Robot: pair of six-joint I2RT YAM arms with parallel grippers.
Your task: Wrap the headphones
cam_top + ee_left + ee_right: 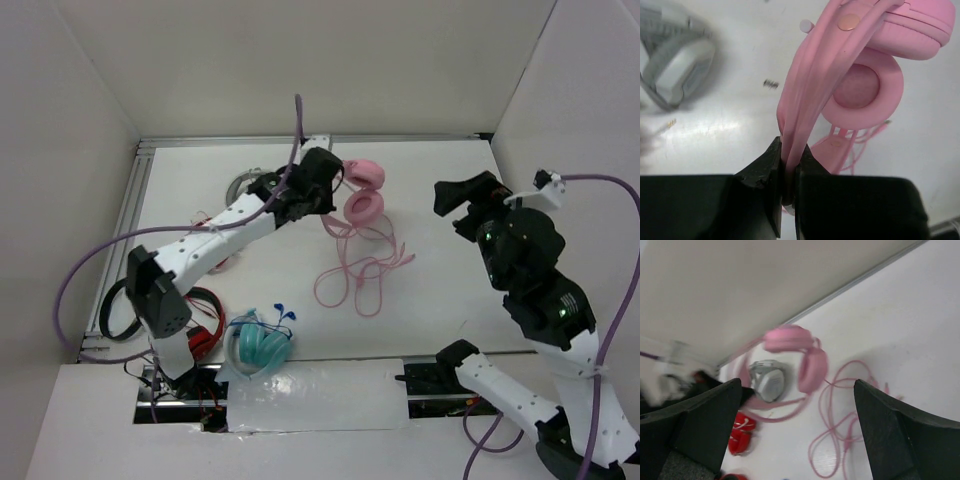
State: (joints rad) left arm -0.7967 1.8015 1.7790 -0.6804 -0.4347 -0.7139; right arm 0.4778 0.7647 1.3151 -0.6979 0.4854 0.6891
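Note:
The pale-pink headphones [364, 200] hang in the air above the table's back middle, earcups [862, 90] facing out, headband [812, 75] rising toward my left gripper [325, 185]. The left gripper [788, 165] is shut on the headband, pinching it between both fingers. The thin pink cable [355, 275] lies in loose loops on the table in front of the earcups. My right gripper [470, 200] is open and empty, raised to the right of the headphones. In the right wrist view the headphones [800, 357] and cable [840, 425] lie between its fingers, well beyond them.
Grey-white headphones [677, 70] lie behind the left arm at the back left. Red-and-black headphones [195, 325] and teal headphones [260, 345] lie at the front left. White walls enclose the table on the back and sides.

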